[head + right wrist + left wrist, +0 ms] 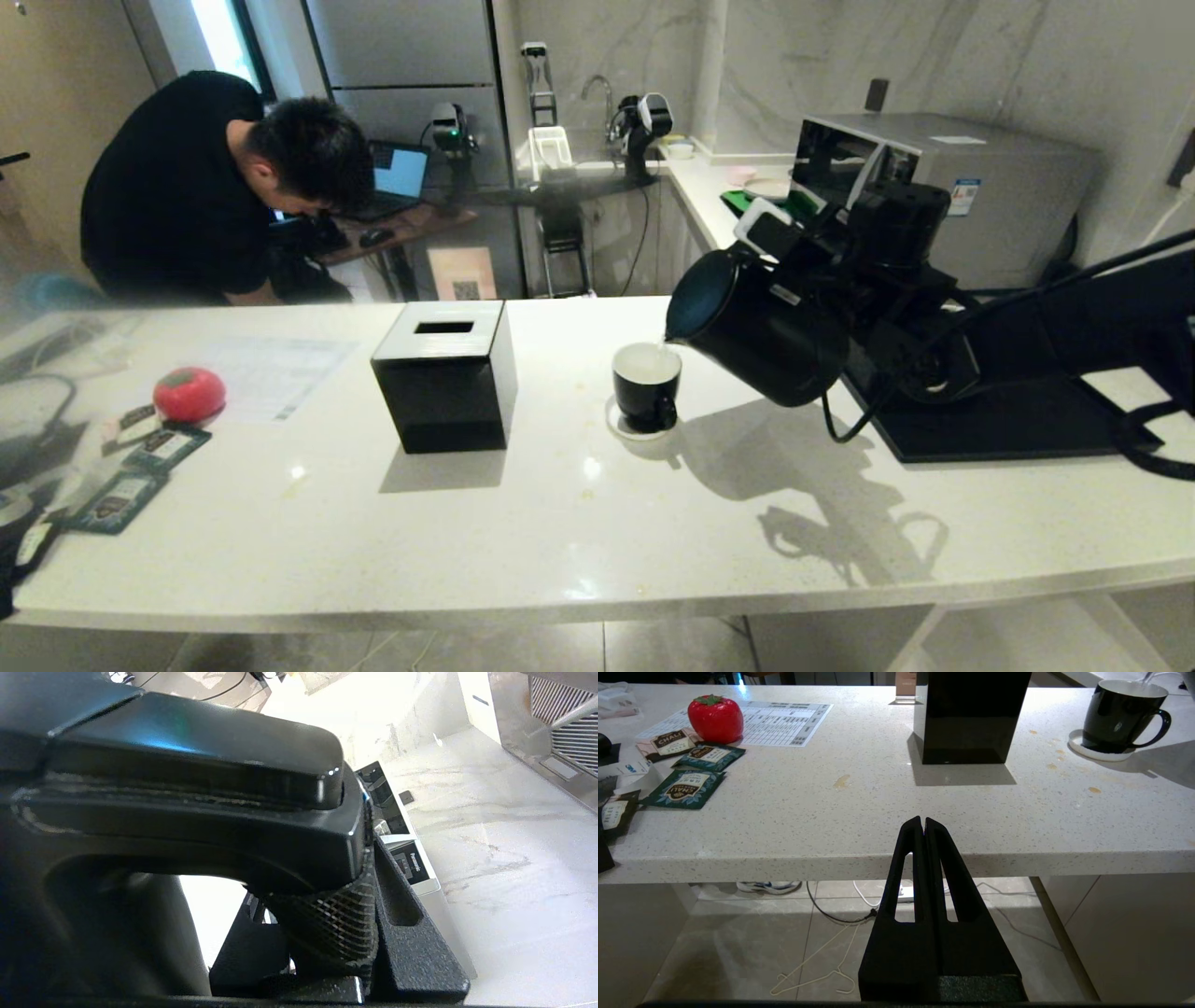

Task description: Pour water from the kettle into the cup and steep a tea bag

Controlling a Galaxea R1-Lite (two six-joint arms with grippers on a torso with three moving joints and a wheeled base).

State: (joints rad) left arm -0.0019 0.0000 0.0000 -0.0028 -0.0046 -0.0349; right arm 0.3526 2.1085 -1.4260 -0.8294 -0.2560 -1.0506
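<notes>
The matte black kettle (756, 336) hangs tilted above the white counter (579, 523), its spout directly over the cup (646, 387). A thin stream of water runs from the spout into the cup. My right gripper (826, 257) is shut on the kettle's loop handle (187, 788); in the right wrist view the gripper (327, 924) clamps the handle's ribbed part. The glossy black cup (1120, 716) stands on a small white coaster (1099, 755). My left gripper (924, 823) is parked in front of the counter's front edge, shut and holding nothing. Wrapped tea bags are in view at the far left.
A black cube tissue box (446, 373) stands left of the cup. Teal sachets (140, 467) and a red strawberry-shaped thing (189, 394) lie at the far left. A black mat (1008, 420) lies under my right arm. A person (215, 187) bends behind the counter.
</notes>
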